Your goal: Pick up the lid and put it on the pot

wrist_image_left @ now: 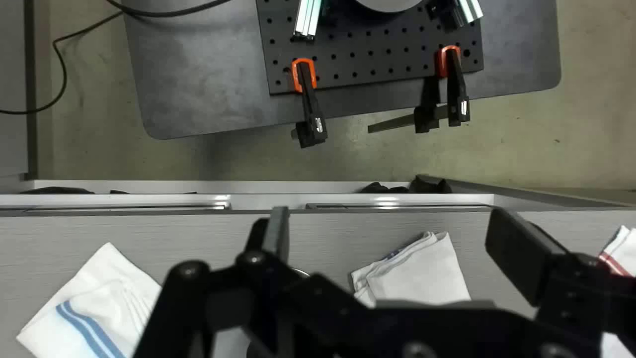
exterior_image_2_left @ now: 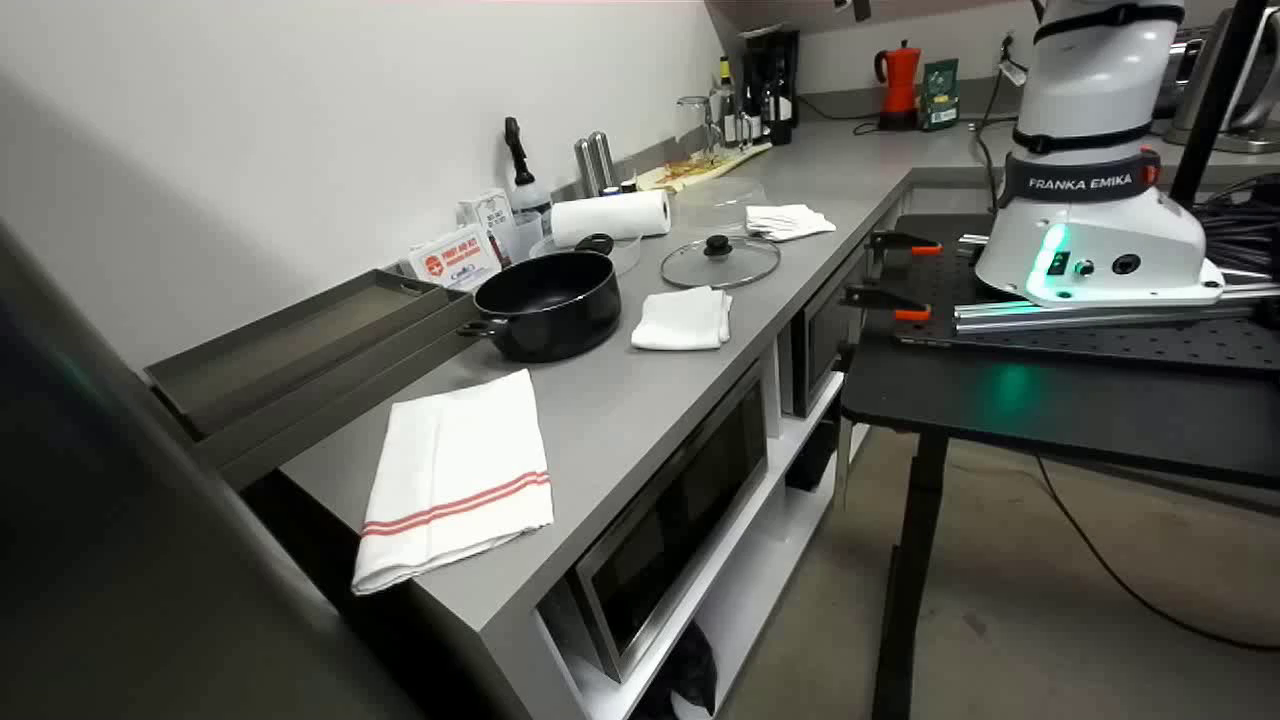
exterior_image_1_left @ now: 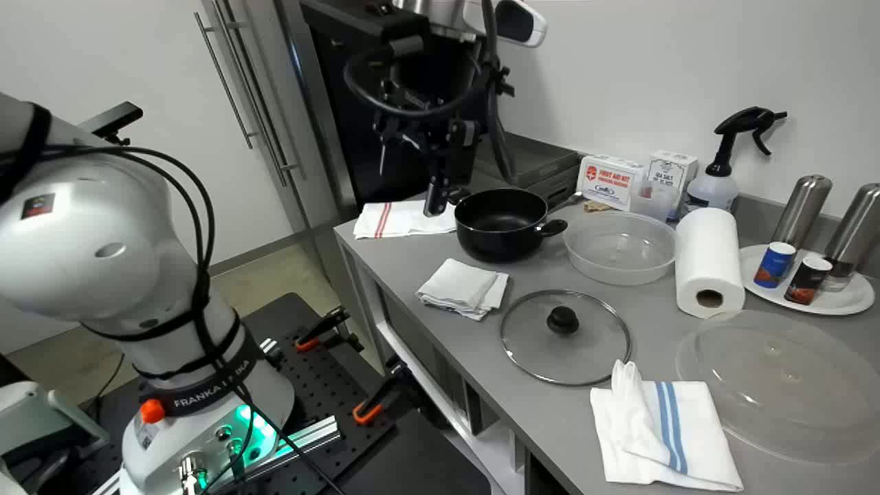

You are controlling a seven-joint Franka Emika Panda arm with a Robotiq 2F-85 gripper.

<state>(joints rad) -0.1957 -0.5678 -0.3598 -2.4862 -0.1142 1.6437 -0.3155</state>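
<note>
Clear glass forms the lid (exterior_image_1_left: 550, 350), which lies flat on the grey counter (exterior_image_1_left: 474, 347) with its black knob (exterior_image_1_left: 563, 320) upward, presumably so that it offers something to pinch. In an exterior view, a folded white cloth (exterior_image_1_left: 463, 287) sits just beside it at the far left, and a blue-striped towel (exterior_image_1_left: 663, 436) lies at its near right edge; whether that towel touches the glass is unclear. Farther off, beyond the cloth, the black pot (exterior_image_1_left: 495, 244) stands upright and uncovered, which suits it to receive the lid. A clear bowl (exterior_image_1_left: 617, 269) sits just right of the pot, and a paper roll (exterior_image_1_left: 708, 258) lies on its side farther right. Well above the counter hangs the gripper (wrist_image_left: 395, 243), its fingers (wrist_image_left: 514, 258) spread wide and holding nothing, a stance that seems meant for straddling the knob. Lifting appears not yet begun; the next move likely calls for centring over the knob, clear of the towel.
</note>
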